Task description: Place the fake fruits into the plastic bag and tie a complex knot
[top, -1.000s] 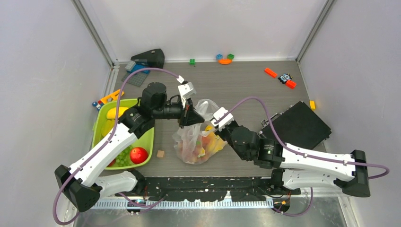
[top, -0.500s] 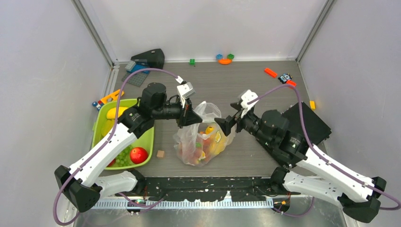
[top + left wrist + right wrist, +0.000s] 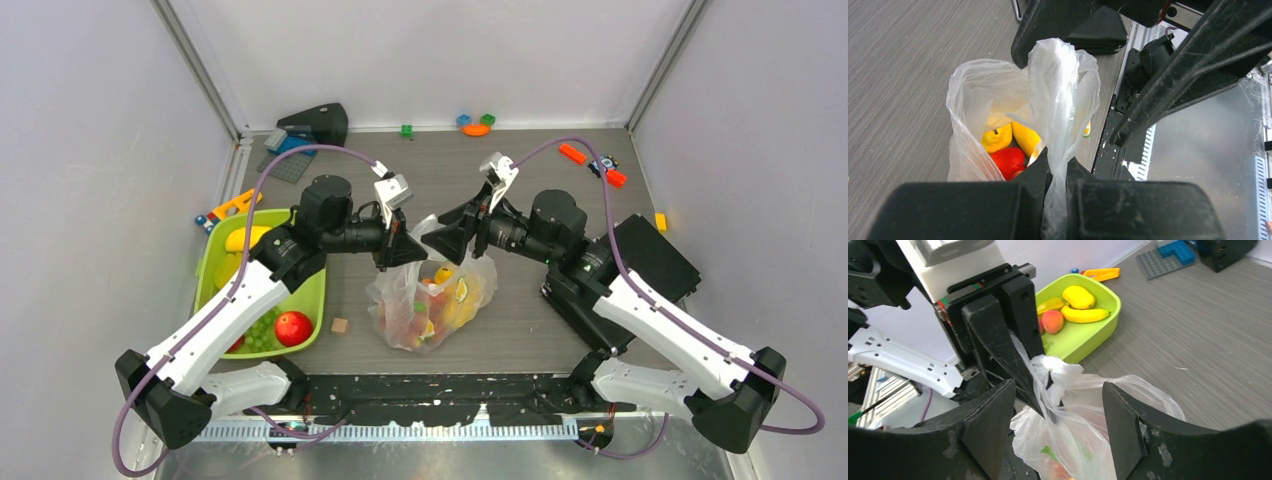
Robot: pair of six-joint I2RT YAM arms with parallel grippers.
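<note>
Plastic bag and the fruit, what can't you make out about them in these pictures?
- How many fake fruits the plastic bag holds: top view, crinkled film blurs them; left wrist view, the left gripper blocks the bag's lower part.
- What lies in the middle of the green tray: top view, the left arm covers it.
- The bag's bottom: right wrist view, cut off by the lower edge.

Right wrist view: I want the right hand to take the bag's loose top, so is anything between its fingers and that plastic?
Nothing visible stands between. The open right hand faces the thin, crinkly clear plastic bag directly; the left hand, shut on it, sits just behind the bunched top.
</note>
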